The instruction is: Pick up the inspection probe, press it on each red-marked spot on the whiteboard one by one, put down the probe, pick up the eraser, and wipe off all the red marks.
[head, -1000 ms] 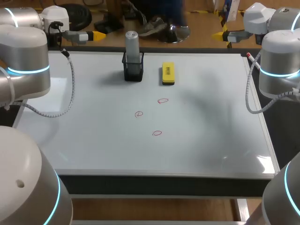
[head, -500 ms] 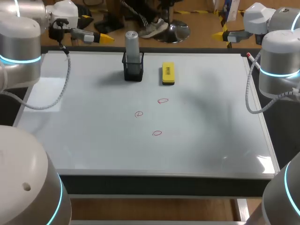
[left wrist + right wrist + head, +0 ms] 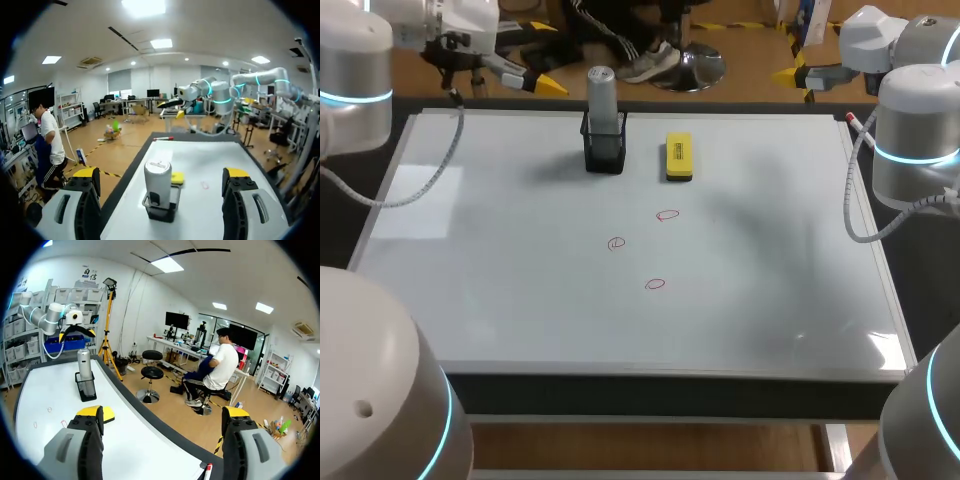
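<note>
The grey cylindrical probe [image 3: 602,92] stands upright in a black holder [image 3: 604,152] at the far middle of the whiteboard [image 3: 500,300]. A yellow eraser [image 3: 678,157] lies just to the holder's right. Three small red circles [image 3: 667,214], [image 3: 616,243], [image 3: 655,284] are drawn near the board's middle. My left gripper [image 3: 542,82] hangs open beyond the far left edge, pointing at the probe [image 3: 158,181], which stands ahead between its fingers. My right gripper [image 3: 796,73] is open beyond the far right corner, holding nothing; from there the probe [image 3: 84,362] stands far off.
A red marker pen [image 3: 853,122] lies at the board's far right corner. The board's dark frame [image 3: 660,385] runs along the near edge. My two arm bases [image 3: 370,400], [image 3: 930,420] fill the near corners.
My left arm has swung back and to the right, bringing its open gripper a little closer to the probe. The right arm and everything on the board have stayed put.
</note>
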Tool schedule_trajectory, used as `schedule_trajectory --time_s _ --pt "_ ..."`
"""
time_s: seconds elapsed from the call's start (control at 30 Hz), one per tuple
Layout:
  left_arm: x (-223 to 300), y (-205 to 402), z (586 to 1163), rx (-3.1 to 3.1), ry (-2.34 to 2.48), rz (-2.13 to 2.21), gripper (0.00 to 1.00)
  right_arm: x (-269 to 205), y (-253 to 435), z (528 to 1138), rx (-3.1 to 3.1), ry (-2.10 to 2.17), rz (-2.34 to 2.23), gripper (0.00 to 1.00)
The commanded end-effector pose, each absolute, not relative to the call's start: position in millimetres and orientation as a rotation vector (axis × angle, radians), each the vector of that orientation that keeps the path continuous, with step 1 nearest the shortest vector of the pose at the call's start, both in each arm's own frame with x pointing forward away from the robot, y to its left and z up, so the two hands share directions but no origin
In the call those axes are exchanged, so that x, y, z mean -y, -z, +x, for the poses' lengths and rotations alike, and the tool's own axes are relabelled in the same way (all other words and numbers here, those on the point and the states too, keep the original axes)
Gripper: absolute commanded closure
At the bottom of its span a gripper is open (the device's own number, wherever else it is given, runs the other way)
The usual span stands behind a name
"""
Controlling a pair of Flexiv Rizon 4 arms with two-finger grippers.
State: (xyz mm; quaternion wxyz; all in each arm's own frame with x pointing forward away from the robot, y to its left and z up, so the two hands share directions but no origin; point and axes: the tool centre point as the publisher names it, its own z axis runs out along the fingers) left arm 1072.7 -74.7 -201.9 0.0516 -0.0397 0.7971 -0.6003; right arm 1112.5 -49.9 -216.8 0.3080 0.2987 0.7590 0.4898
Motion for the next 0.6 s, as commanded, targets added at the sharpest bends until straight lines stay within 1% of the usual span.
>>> schedule_trajectory --time_s 0.03,0.6 --pt "85 212 1081 -2.481 1.92 0.013 0.0 50 217 1113 -2.007 -1.296 0.789 0.0" --pt "112 245 1079 -2.406 2.08 0.001 0.0 50 217 1113 -2.007 -1.296 0.789 0.0"
